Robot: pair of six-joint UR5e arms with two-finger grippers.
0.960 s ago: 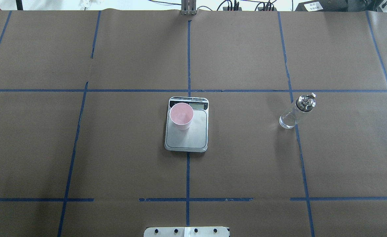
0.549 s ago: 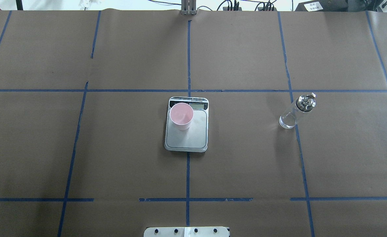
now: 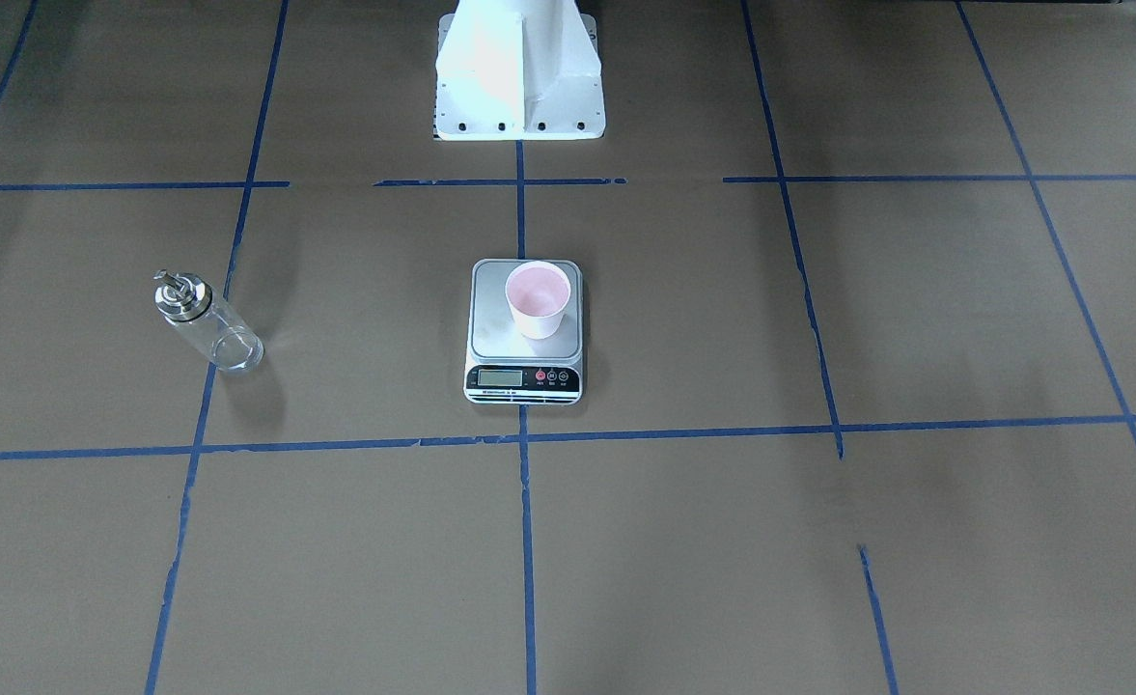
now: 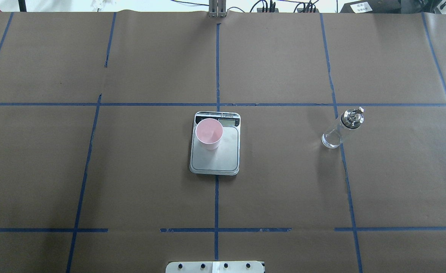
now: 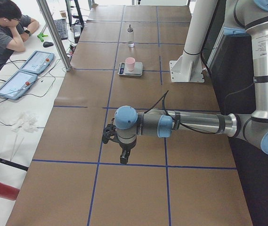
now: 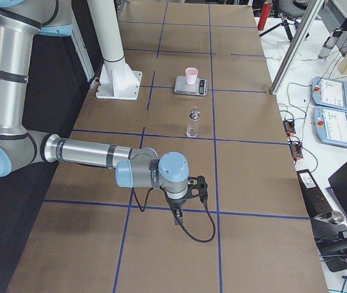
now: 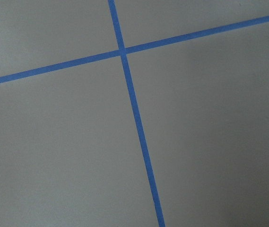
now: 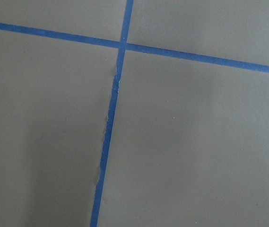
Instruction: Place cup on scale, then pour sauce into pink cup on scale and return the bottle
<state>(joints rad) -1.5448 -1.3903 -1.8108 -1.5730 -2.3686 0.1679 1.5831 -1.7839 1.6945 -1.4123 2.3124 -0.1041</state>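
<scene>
We see one desk, covered in brown paper and marked into a grid by blue tape. Two robot arms hang low over it, one at each end, both well apart from the things in the middle. The left arm points its wrist down near a tape crossing, and the right arm does the same at the far end. Both sets of jaws, the left jaws and the right jaws, show only in the side views, so we cannot tell whether either is open or closed. Each wrist camera shows only bare paper and crossed tape.

One white post stands at the robot's edge of the desk. One person sits at a side table beside two screens.

One scale lies at the desk's middle, across a tape line. One bottle stands upright on the robot's right, just beside another tape line. One cup stands upright on the scale's platform, toward its display end. We cannot make out any sauce in the cup or the bottle.
</scene>
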